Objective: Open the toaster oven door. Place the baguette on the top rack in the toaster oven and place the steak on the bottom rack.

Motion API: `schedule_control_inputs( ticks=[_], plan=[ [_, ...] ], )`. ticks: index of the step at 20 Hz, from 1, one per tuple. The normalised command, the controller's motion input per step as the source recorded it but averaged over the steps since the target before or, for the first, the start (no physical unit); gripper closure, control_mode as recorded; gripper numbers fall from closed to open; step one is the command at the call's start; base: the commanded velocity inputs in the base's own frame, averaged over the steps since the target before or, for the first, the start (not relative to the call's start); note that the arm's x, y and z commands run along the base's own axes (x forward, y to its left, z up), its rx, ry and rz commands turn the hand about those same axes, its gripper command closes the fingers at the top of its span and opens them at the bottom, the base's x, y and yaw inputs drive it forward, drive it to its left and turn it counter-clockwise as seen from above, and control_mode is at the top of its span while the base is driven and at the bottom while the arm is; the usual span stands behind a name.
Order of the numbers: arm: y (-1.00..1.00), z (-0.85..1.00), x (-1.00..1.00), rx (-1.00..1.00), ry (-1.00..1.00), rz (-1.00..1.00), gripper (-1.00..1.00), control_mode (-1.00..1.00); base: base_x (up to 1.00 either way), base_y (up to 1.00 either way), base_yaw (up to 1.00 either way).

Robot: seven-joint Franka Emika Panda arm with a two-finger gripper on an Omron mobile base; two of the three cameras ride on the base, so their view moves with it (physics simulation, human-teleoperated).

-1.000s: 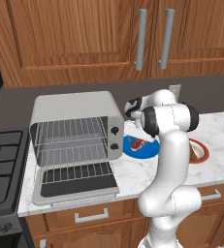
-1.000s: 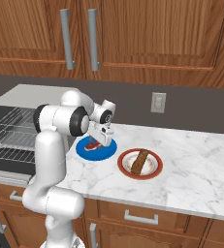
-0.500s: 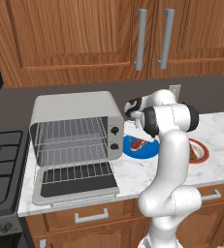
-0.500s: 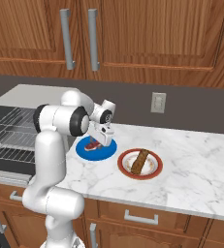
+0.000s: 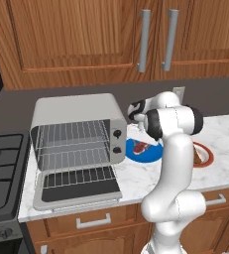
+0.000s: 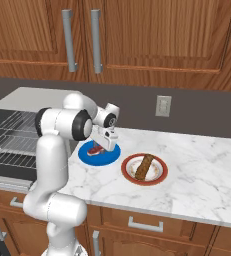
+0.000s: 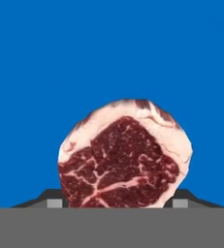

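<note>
Step in hand: the toaster oven door [image 5: 81, 190] already lay folded down and flat, so opening was done; the work at this moment was the pick-up of the steak [image 7: 124, 157], judged from the gripper [image 6: 103, 145] standing right over it
Steak, place: on the blue plate [image 6: 112, 157], on the marble tabletop [image 6: 197, 170], just to the right of the toaster oven [image 5: 76, 134]; not yet in the oven
Steak, lie: flat on the plate; roughly rounded, longer than wide, its near end hidden by the gripper in the hand view, so its long axis ran up and down that view, out between the two finger tips; the whitish fat rim faced the top of that view, the dark red meat toward the fingers
Fingers: one dark tip rose at each lower side of the steak in the hand view, the meat between them; whether they had closed onto it or stood a little apart from it I could not tell
Baguette [image 6: 144, 166]: on the red-rimmed plate [image 6: 158, 179] further right, lying slantwise, untouched
Racks: top rack [image 5: 76, 133] and bottom rack [image 5: 77, 158] both bare
Next move, as a judgement: close firmly on the steak across its shorter width, lift clear of the plate, swing left and feed it in low, onto the bottom rack, under the top one
</note>
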Motion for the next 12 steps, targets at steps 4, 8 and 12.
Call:
schedule_control_inputs(
  ticks=[4,8,12],
  plan=[
    [0.0,-0.32,-0.19,0.0,0.07,0.0,1.0,-1.0,0.0,0.0,0.0],
    [-0.01,-0.2,-0.24,0.0,0.08,0.0,1.0,-1.0,0.0,0.0,0.0],
    [-0.08,-0.1,-0.38,0.0,0.01,0.0,1.0,-1.0,0.0,0.0,0.0]
  ],
)
